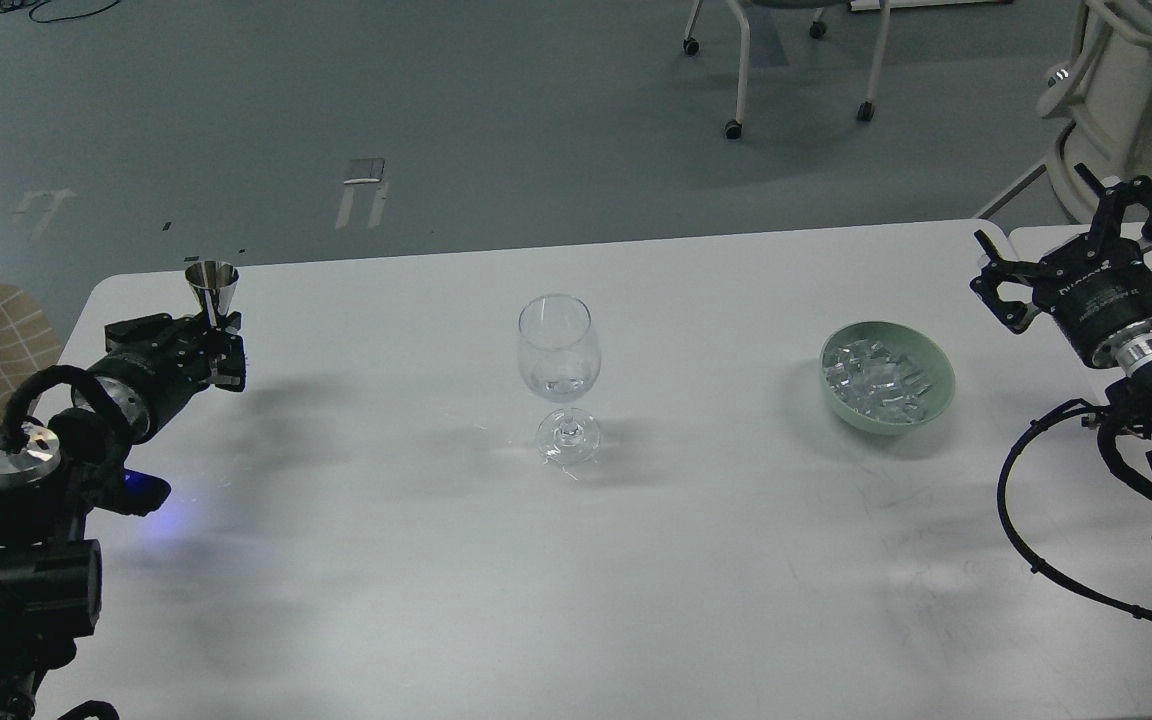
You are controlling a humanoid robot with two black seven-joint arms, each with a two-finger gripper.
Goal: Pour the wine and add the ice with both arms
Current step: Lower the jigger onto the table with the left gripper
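Left black claw [208, 335] grips an upright steel cone jigger [211, 288], the right one [1076, 245] gapes empty just right of the pale green bowl [939, 385], whose slippery, hard, light clear ice cubes [876, 380] want pinching singly across flat faces.

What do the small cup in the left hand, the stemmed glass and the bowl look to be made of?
Small cup: polished metal, probably steel; silvery, mirror-like sheen.
Stemmed glass: clear glass or plastic; table visible through it.
Bowl: matte pale green, ceramic or plastic; opaque, no sharp glare.
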